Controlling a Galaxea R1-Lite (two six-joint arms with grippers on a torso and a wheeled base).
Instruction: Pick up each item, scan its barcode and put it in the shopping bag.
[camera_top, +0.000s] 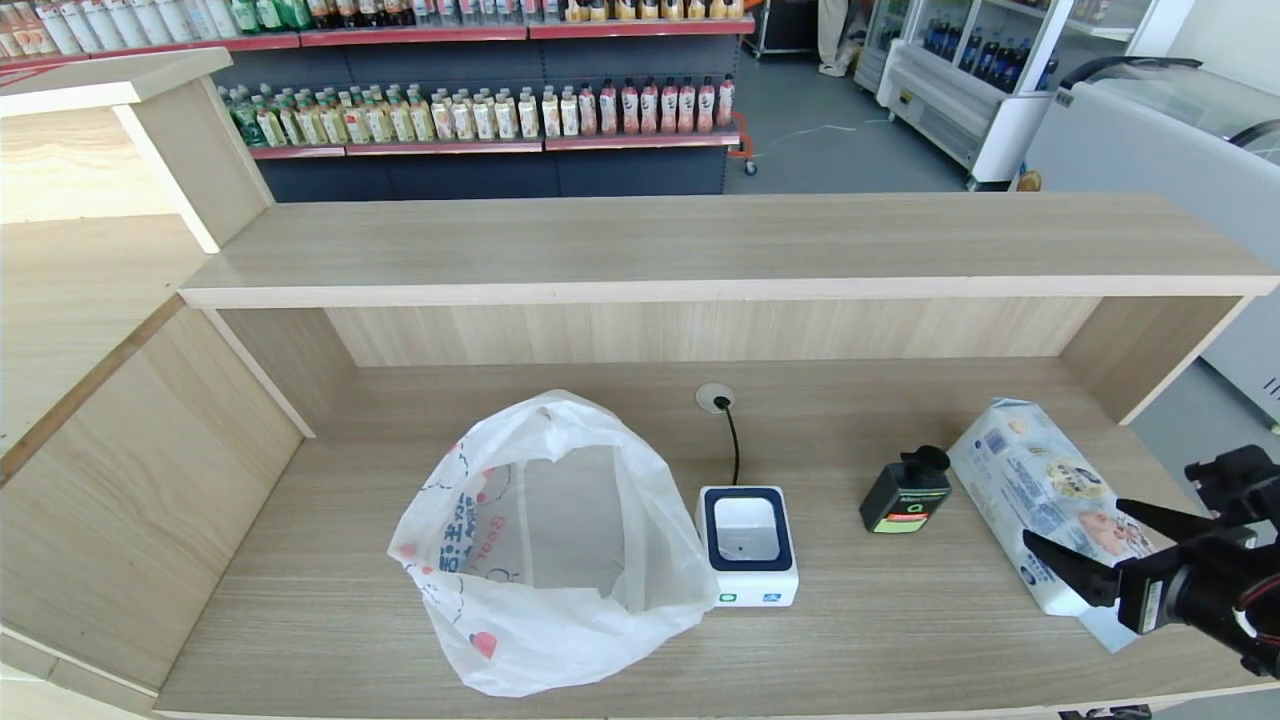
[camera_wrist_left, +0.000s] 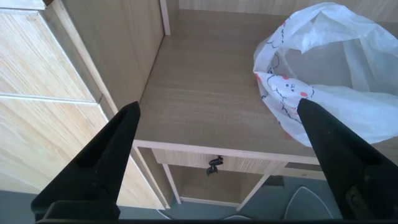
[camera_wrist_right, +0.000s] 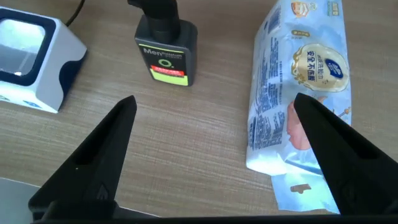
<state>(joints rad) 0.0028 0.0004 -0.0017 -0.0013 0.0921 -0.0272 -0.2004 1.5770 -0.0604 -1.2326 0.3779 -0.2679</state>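
i have the right gripper (camera_top: 1078, 522) hanging above the near end of the light blue package (camera_top: 1030, 480), its two dark fingers spread wide and nothing between them. in the right wrist view one finger (camera_wrist_right: 93, 168) sits over bare counter and the other over the package's lower edge. the package lies flat at the right end of the wooden counter (camera_top: 900, 620), its long side running from the back towards me.

just to its left is the dark pump bottle (camera_top: 905, 492), close to the package; i cannot tell whether they touch. further left, near the middle of the counter, sits the white scanner (camera_top: 747, 545) with its dark-framed window facing up and a black cable (camera_top: 733, 440) running back to a round port in the counter.

the white shopping bag (camera_top: 545, 540) sits left of the scanner with its mouth gaping open, its plastic reaching the scanner's side.

the left gripper (camera_wrist_left: 219, 107) is wide open too and holds nothing, held in front of the counter's left front corner with the bag off to one side.
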